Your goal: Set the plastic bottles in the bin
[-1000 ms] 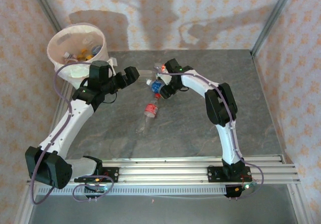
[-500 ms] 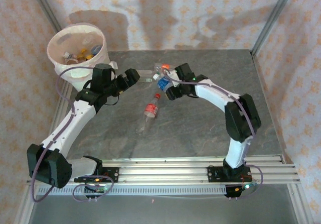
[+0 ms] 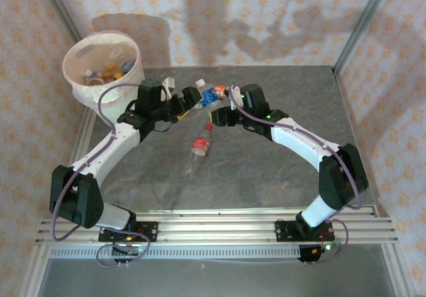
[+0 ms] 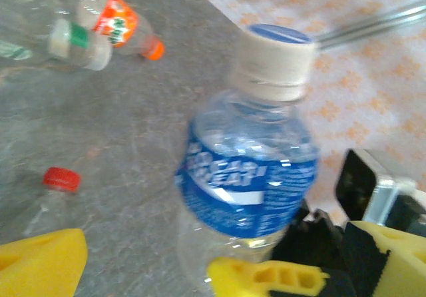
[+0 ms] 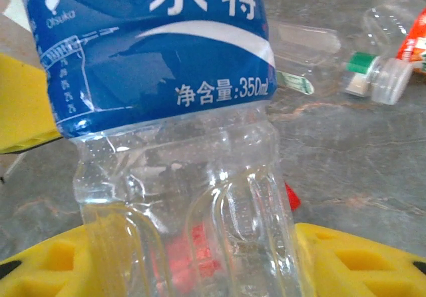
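1. From above, we see the right gripper (image 3: 218,109) clamped on the base of the blue-labelled bottle (image 3: 208,95), its white cap pointing to eleven o'clock. The left gripper (image 3: 186,102) is spread wide and holds nothing, just beside the bottle at nine o'clock. The bin (image 3: 81,89) stands well apart at ten o'clock.
2. On the left wrist, the bottle (image 4: 249,177) tilts toward one o'clock. Our yellow finger (image 4: 40,264) sits apart from it at seven o'clock.
3. On the right wrist, the bottle's (image 5: 173,110) clear lower body is pinched between yellow pads (image 5: 359,264) at six o'clock.
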